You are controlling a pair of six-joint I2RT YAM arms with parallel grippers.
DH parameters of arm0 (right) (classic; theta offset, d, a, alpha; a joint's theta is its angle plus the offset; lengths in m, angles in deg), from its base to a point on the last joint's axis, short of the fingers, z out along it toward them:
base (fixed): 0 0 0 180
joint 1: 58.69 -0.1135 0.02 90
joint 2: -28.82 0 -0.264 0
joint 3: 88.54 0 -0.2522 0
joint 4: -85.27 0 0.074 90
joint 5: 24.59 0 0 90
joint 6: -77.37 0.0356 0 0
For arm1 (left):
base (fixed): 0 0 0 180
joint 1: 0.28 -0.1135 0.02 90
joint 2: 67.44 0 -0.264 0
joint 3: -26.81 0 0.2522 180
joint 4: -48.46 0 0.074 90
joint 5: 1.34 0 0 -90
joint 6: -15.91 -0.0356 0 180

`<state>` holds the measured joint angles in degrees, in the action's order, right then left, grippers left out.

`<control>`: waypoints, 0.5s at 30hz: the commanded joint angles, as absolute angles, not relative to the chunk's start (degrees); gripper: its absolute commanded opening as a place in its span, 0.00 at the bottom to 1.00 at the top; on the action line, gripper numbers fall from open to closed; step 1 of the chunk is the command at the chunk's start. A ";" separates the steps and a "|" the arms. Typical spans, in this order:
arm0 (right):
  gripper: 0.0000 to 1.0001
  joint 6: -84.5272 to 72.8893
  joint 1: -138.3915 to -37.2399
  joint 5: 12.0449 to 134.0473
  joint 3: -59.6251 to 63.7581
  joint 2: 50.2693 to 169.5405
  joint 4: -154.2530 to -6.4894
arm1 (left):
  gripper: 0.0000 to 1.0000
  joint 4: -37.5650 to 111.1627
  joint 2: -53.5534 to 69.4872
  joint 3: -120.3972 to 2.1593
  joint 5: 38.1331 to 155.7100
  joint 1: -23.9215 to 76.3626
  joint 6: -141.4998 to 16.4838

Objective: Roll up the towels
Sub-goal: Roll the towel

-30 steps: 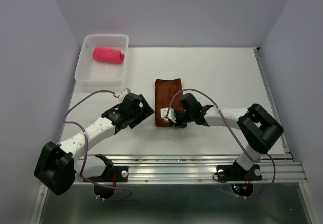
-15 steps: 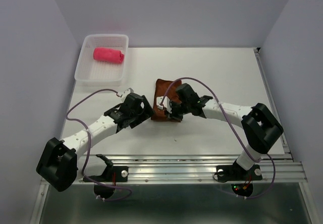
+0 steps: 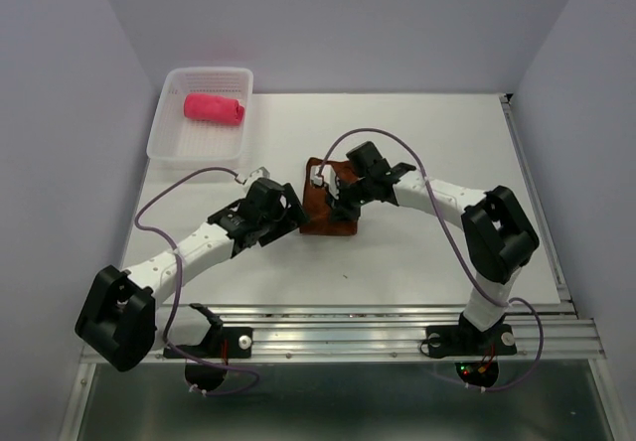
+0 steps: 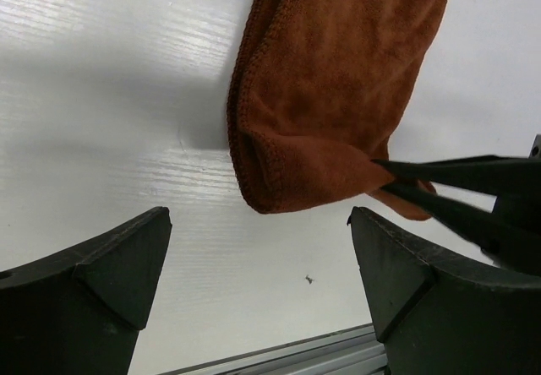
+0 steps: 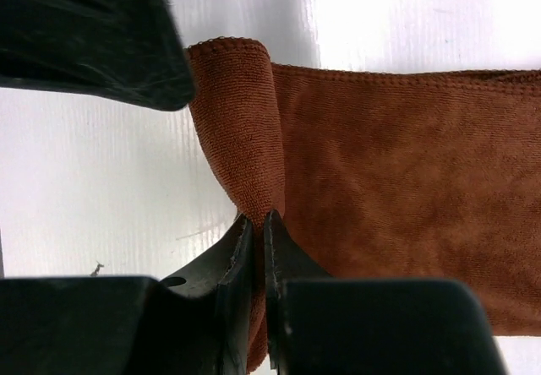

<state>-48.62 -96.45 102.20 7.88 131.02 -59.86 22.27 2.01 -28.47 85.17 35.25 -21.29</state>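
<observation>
**Current state.** The right fingers (image 5: pixel 260 223) are standing almost fully closed and are pinching a thin raised ridge of the rust-brown towel (image 3: pixel 323 224) at its near end. That end is curling over onto the rest of the cloth. The towel is lying mid-bench (image 3: pixel 447 133), between the two wrists. The left fingers (image 4: pixel 258 223) are standing wide open and holding nothing, just beside the towel's near-left corner. The pink towel (image 3: pixel 213 108) is sitting rolled inside the basket (image 3: pixel 184 141) at the far left, so the brown one is judged to be the remaining work.

**Hazards.**
- The pinch is taking only a narrow ridge of cloth. Soft pile can slip out under tension, and the started fold would then fall flat.
- The grip is sitting towards one corner of the near end, not its middle. Pulling from there is likely to produce a skewed, cone-shaped roll.
- The two sets of fingers are working close together. Any left closing move risks striking the right fingers or dragging the towel sideways.

**View coverage.** The top view is showing both towels and the basket, but the right wrist is hiding the pinch. The right wrist view is showing the closed tips on the ridge. The left wrist view is showing the doubled near end, the right fingers entering from the side, and its own empty gap.
</observation>
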 commanded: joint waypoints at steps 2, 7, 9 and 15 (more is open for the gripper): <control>0.01 -49.02 -93.94 109.70 1.68 134.90 -53.99 | 0.99 24.41 3.13 -31.24 85.23 35.14 -24.60; 0.01 -48.14 -92.27 111.46 -0.78 138.94 -53.72 | 0.99 24.24 4.36 -32.47 84.97 35.05 -26.80; 0.01 -48.23 -91.74 111.64 -1.57 139.91 -53.63 | 0.99 24.06 5.42 -32.83 84.44 34.88 -27.33; 0.01 -47.71 -90.07 111.81 -3.16 142.90 -53.46 | 0.98 25.11 8.93 -33.09 86.11 34.18 -29.61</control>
<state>-48.56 -91.22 109.79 0.25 141.62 -54.14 23.58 7.72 -31.07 85.57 34.83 -26.87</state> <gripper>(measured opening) 0.118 0.985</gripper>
